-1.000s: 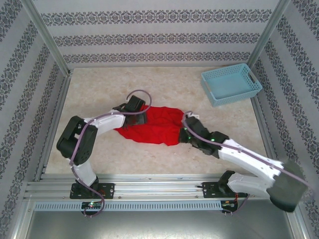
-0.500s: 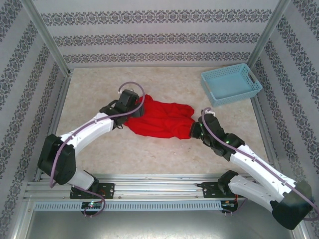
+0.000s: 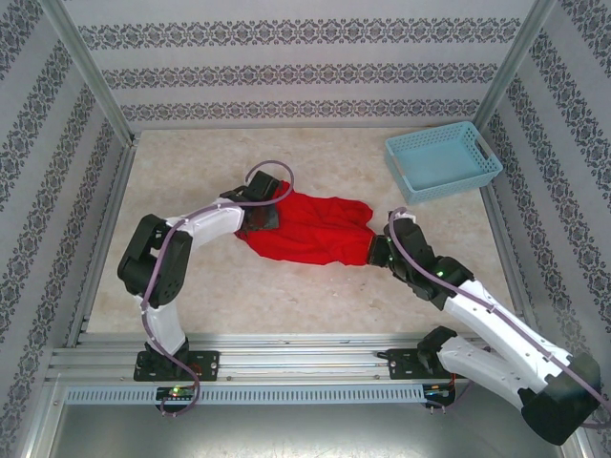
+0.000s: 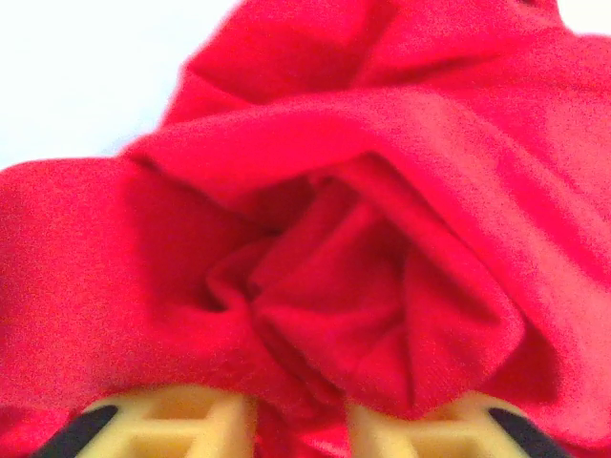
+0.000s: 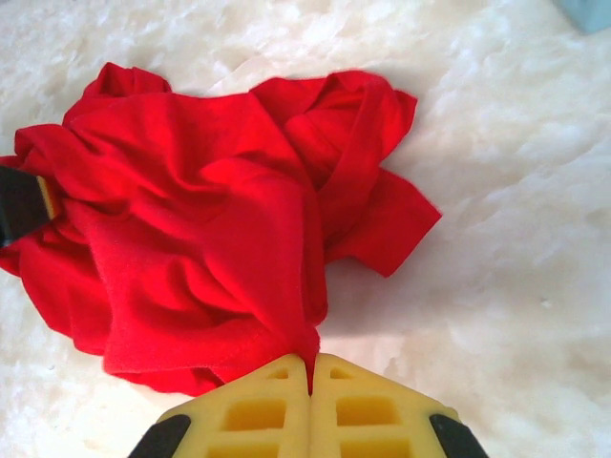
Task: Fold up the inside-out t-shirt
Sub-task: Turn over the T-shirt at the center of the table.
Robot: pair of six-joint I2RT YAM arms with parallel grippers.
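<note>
Step in hand: gripping the crumpled cloth for spreading. Right hand (image 5: 310, 367) is clamped on the right edge of the shirt (image 3: 310, 229). Left hand (image 4: 301, 420) pinches a bunched fold at the left end. The shirt lies mid-surface (image 3: 286, 296). Next move: draw the hands apart to flatten it. The near and left sides are open. The basket (image 3: 442, 160) stands far right, well apart.

The t-shirt (image 3: 310, 229) lies bunched near the middle of the surface (image 3: 191, 286), drawn out from left to right. The left gripper (image 3: 260, 216) sits at its left end with cloth caught between its fingers. The right gripper (image 3: 378, 250) pinches its right end. The basket (image 3: 444, 160) stands well apart in the far right corner, behind the right gripper.
</note>
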